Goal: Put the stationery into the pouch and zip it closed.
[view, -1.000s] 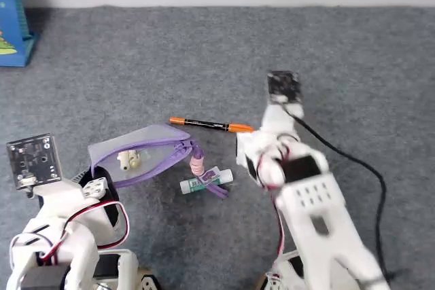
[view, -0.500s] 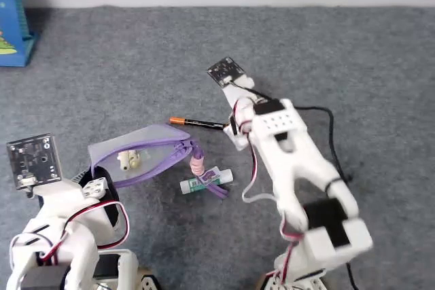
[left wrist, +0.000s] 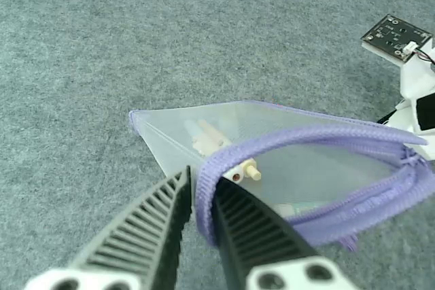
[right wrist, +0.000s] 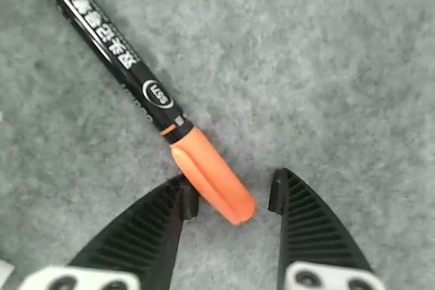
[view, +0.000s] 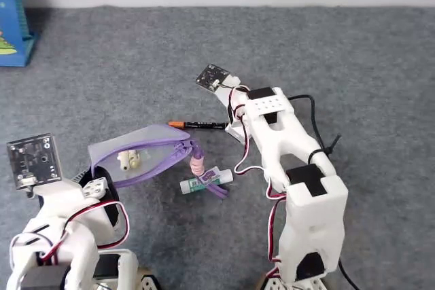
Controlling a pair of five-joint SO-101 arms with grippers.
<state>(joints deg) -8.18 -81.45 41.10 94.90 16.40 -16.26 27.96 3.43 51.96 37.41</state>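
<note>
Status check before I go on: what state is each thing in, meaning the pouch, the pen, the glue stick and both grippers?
Pouch: unzipped, mouth open.
Small cream item: inside the pouch.
Pen: lying flat outside the pouch, orange cap on.
Glue stick: lying on its side by the pouch mouth, outside it.
Left gripper: shut on the pouch rim.
Right gripper: open, one finger on either side of the pen's orange cap.

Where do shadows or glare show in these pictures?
High view: soft, even light, only a faint shadow under the pouch and a darker one beside the blue stand, no glare. Left wrist view: no glare on the pouch's clear side, so its contents show through. Right wrist view: a thin line of glare runs along the marker; its orange cap looks matte.
</note>
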